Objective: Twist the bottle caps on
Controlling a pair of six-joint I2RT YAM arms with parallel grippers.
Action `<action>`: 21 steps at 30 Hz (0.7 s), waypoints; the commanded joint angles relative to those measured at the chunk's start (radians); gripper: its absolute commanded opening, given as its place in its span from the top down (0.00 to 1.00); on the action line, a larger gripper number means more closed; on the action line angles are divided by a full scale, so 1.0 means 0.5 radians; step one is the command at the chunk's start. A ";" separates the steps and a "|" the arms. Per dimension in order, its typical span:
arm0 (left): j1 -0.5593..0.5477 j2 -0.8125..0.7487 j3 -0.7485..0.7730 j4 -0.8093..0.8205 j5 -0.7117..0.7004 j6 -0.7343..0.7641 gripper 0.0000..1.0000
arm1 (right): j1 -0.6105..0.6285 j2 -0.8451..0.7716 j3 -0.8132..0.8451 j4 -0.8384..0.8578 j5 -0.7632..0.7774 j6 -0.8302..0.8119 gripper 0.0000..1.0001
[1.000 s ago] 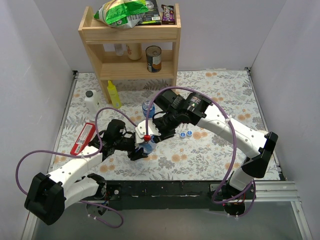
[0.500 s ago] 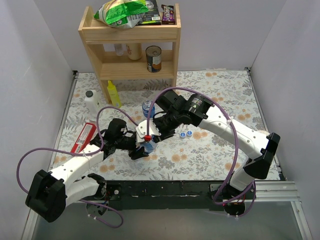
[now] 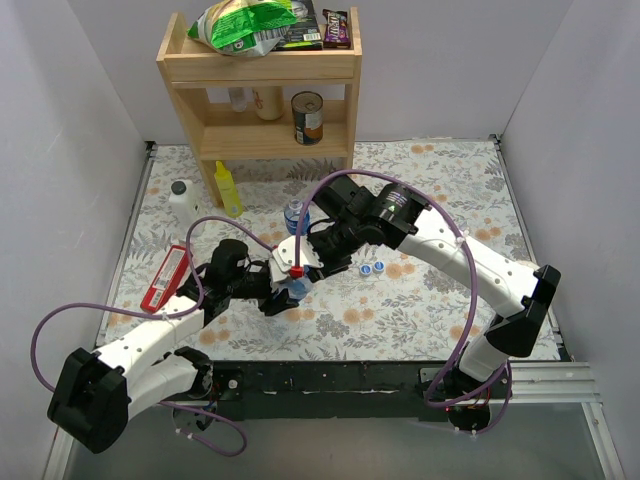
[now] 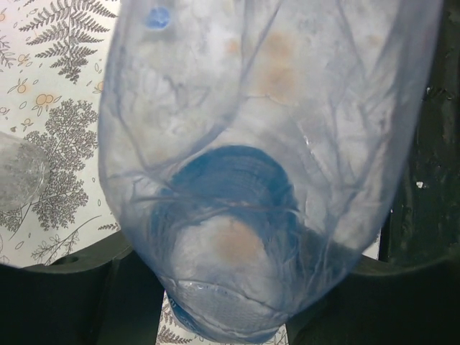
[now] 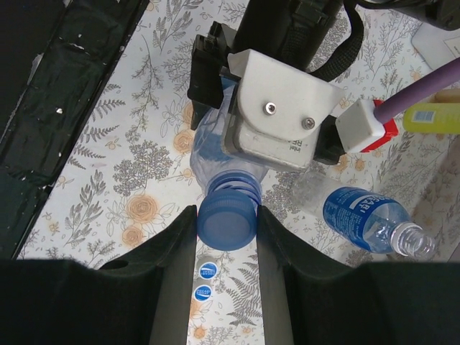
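Our left gripper (image 4: pixel 226 291) squeezes the bottle (image 4: pixel 273 93), and our right gripper (image 5: pixel 226 233) pinches the blue cap (image 5: pixel 226 215) on its neck. If the cap tilts, it could jam.

Both arms bent inward, left claw (image 3: pixel 283 297) and right claw (image 5: pixel 226 221) clamped, close together.

White print on the blue label (image 5: pixel 357 214) of the standing bottle (image 5: pixel 374 219) and on two loose caps (image 5: pixel 207 270): too small to read.
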 commanded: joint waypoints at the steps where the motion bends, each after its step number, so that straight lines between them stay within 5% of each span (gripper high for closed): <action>1: 0.011 -0.090 0.028 0.219 0.037 -0.061 1.00 | 0.010 0.050 0.033 -0.078 -0.060 0.031 0.64; 13: 0.011 -0.149 -0.018 0.145 0.104 0.025 1.00 | 0.007 -0.029 -0.077 0.277 0.173 0.212 0.65; 21: 0.008 -0.228 -0.064 0.167 0.098 0.046 1.00 | 0.007 0.047 0.027 0.149 0.152 0.163 0.64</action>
